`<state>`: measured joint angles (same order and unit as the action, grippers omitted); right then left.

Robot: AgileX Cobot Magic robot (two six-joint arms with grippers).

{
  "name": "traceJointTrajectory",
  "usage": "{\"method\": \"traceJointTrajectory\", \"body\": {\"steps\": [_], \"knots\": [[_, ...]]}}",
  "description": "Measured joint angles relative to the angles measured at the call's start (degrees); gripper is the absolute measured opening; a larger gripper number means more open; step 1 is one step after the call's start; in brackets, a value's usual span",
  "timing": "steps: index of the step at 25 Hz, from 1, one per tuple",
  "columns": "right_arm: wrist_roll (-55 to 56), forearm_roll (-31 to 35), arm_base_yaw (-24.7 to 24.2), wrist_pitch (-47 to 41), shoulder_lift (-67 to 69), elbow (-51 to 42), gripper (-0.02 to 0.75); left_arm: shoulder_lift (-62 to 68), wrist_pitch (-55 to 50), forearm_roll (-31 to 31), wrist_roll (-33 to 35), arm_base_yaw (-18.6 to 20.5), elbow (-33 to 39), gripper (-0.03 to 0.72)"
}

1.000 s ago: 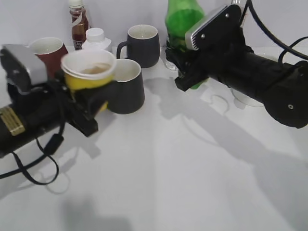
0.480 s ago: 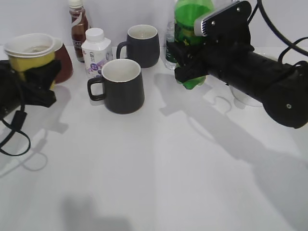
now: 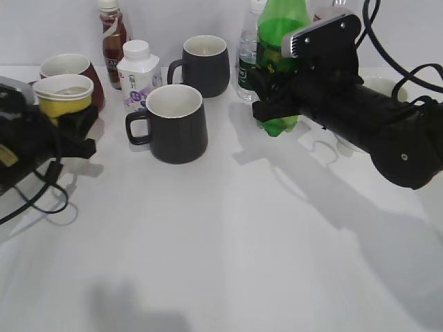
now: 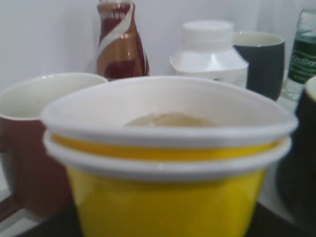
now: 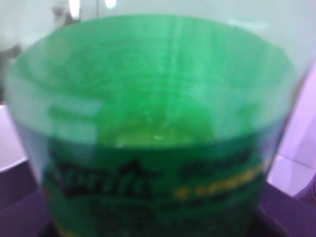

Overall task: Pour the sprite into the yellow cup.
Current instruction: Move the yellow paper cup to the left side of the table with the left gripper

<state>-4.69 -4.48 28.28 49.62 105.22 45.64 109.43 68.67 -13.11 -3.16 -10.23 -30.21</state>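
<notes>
Green sprite bottle (image 3: 278, 41) stands upright, gripped by the right gripper (image 3: 273, 97); the left gripper (image 3: 73, 131) clasps the yellow cup (image 3: 62, 95).

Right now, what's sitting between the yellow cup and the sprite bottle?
In the exterior view, a dark mug stands between the yellow cup and the sprite.

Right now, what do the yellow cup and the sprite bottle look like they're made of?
The yellow cup looks like matte paper: rolled white rims, and two rims stacked suggest two nested cups. The sprite bottle appears to be glossy translucent green plastic; light passes through its wall, and a printed label wraps it.
</notes>
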Motion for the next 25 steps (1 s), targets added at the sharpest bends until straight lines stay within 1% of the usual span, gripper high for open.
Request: {"method": "traceJointTrajectory", "body": {"steps": [5, 10, 19, 25], "knots": [[0.00, 0.25, 0.00, 0.01, 0.39, 0.00, 0.447, 5.97, 0.00, 0.00, 0.01, 0.00, -4.81, 0.336], [0.00, 0.31, 0.00, 0.08, 0.39, 0.00, 0.447, 8.43, -0.16, -2.07, 0.01, 0.00, -6.34, 0.336], [-0.05, 0.30, 0.00, 0.08, 0.39, 0.00, 0.447, 8.43, -0.18, -2.61, 0.06, 0.00, -6.21, 0.449], [-0.17, 0.30, 0.00, 0.08, 0.39, 0.00, 0.447, 8.43, 0.14, -2.72, 0.06, 0.00, -5.39, 0.501]]}}
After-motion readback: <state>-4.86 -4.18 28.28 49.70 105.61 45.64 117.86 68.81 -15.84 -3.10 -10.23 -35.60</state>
